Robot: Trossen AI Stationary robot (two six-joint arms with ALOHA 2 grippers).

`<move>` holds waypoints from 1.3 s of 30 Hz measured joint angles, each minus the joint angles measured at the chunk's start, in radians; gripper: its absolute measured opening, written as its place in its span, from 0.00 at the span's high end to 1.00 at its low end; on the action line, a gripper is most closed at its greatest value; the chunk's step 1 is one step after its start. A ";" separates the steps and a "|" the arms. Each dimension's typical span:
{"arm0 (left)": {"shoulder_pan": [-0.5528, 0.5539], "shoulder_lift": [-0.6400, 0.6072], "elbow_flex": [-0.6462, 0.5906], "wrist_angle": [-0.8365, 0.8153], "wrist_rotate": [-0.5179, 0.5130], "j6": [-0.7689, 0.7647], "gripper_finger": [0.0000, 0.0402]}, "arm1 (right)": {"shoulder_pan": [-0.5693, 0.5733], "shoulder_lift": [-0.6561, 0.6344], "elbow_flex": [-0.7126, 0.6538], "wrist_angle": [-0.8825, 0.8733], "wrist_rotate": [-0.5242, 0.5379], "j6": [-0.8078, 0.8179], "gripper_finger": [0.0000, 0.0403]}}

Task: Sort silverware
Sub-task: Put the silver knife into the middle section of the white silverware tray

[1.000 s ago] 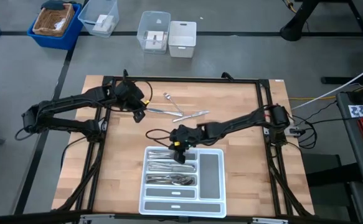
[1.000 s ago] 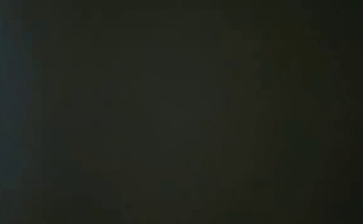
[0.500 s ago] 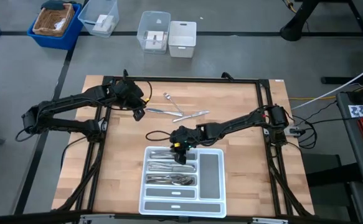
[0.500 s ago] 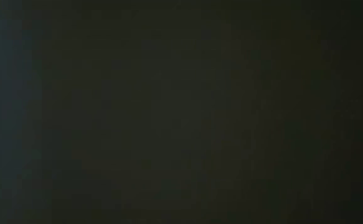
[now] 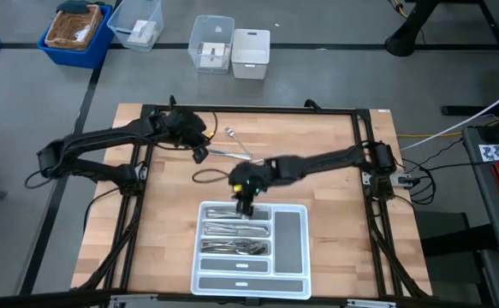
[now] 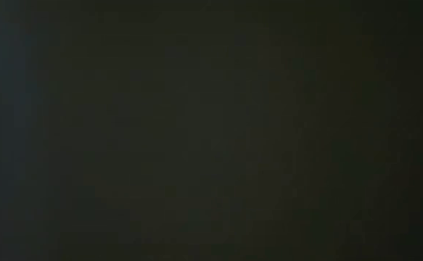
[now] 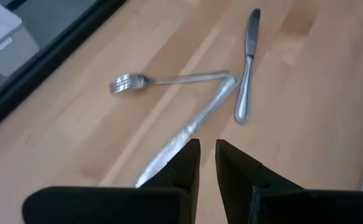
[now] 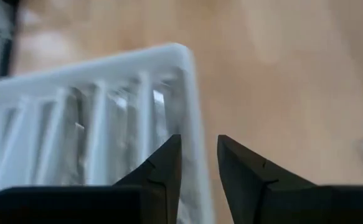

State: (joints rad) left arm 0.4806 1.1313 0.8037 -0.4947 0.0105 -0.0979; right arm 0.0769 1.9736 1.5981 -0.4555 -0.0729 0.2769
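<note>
Three loose pieces of silverware lie on the wooden table (image 5: 317, 222) ahead of your left gripper (image 7: 206, 149): a fork (image 7: 169, 79), a knife (image 7: 248, 65) and a second knife (image 7: 184, 134). Your left wrist view separates them clearly; from the high view they are only a small shiny cluster (image 5: 236, 147) beyond the white tray (image 5: 290, 235). The left fingers (image 7: 184, 165) stand a narrow gap apart, empty, high above the table. More silverware (image 5: 232, 231) already lies in the tray's long slots, seen from above. Your right gripper (image 5: 245, 204) hangs over the tray's far edge there. The right wrist view puts it above the tray's corner rim (image 8: 187, 93), fingers (image 8: 162, 171) slightly parted with nothing between them. Your low view is fully dark.
</note>
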 joint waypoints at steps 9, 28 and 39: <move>0.000 0.258 0.000 0.278 0.009 -0.001 0.90 | -0.129 -0.003 0.355 -0.632 0.102 -0.182 0.74; 0.113 0.619 0.000 0.687 0.010 -0.934 0.90 | -0.452 0.000 0.563 -0.878 0.221 -0.364 0.74; 0.124 0.651 0.000 0.746 0.079 -1.047 0.90 | -0.552 0.001 0.552 -0.834 0.198 -0.364 0.74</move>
State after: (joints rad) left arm 0.6048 1.7821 0.8036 0.2511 0.0898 -1.1452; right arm -0.4752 1.9747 2.1505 -1.2894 0.1253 -0.0875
